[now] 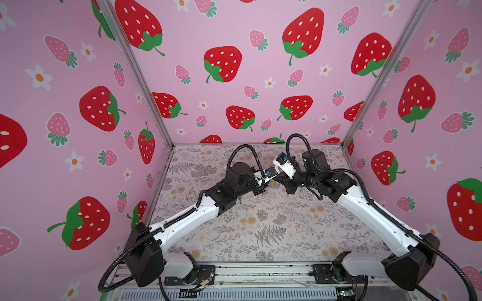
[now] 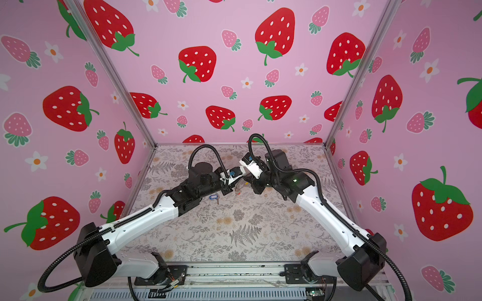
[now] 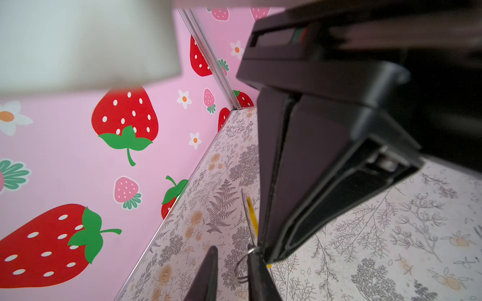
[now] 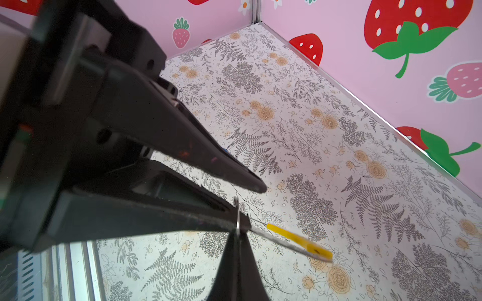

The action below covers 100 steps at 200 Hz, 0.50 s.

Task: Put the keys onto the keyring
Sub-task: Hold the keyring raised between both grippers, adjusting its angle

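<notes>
Right wrist view: my right gripper (image 4: 236, 242) has its jaws pressed together on the keyring (image 4: 300, 242), whose thin grey wire and yellow section stick out past the tips. My left gripper (image 4: 253, 206) meets it tip to tip, jaws partly apart, with bare bench (image 4: 339, 130) showing through the gap. A small split ring (image 4: 236, 216) sits at the tip of one left finger, right where the keyring comes out of my right grip; I cannot tell whether it is threaded on or only touching.

In both top views the two grippers meet above the middle of the bench, toward its far edge. The blue-tagged key (image 2: 214, 197) lies flat on the bench just beside my left arm, just left of the middle. Of the red-tagged key (image 2: 237, 192) only a small reddish bit shows, just under the left tips.
</notes>
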Motion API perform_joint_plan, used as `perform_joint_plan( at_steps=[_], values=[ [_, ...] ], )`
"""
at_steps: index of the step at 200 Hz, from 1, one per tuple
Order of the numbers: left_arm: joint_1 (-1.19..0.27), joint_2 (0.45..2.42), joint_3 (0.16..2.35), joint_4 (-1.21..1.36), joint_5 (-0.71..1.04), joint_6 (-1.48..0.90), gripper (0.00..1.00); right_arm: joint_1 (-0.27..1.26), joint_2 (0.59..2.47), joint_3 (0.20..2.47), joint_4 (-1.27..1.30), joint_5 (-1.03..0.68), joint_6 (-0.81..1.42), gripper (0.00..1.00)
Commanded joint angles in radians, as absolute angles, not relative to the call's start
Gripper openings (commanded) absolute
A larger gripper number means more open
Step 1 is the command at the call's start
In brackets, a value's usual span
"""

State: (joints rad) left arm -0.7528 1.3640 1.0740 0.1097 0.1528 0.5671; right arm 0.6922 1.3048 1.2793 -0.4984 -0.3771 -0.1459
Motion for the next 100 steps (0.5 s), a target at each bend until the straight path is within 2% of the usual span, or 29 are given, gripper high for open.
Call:
perform_joint_plan(
  at_steps=[1, 47, 83, 100],
  values=[
    [-0.755, 1.347, 1.098, 0.115, 0.144, 0.572, 0.27, 0.699, 1.269, 1.278, -0.477, -0.374, -0.167, 0.0],
    [-0.754, 1.347, 1.103, 0.098, 0.144, 0.565, 0.2, 0.699, 1.258, 1.276, -0.46, -0.358, -0.161, 0.0],
    [-0.755, 1.335, 1.094, 0.109, 0.143, 0.554, 0.33, 0.699, 1.259, 1.272, -0.456, -0.343, -0.157, 0.0],
    [-0.752, 1.324, 1.085, 0.117, 0.144, 0.552, 0.35, 0.699, 1.26, 1.272, -0.453, -0.337, -0.155, 0.0]
  ],
)
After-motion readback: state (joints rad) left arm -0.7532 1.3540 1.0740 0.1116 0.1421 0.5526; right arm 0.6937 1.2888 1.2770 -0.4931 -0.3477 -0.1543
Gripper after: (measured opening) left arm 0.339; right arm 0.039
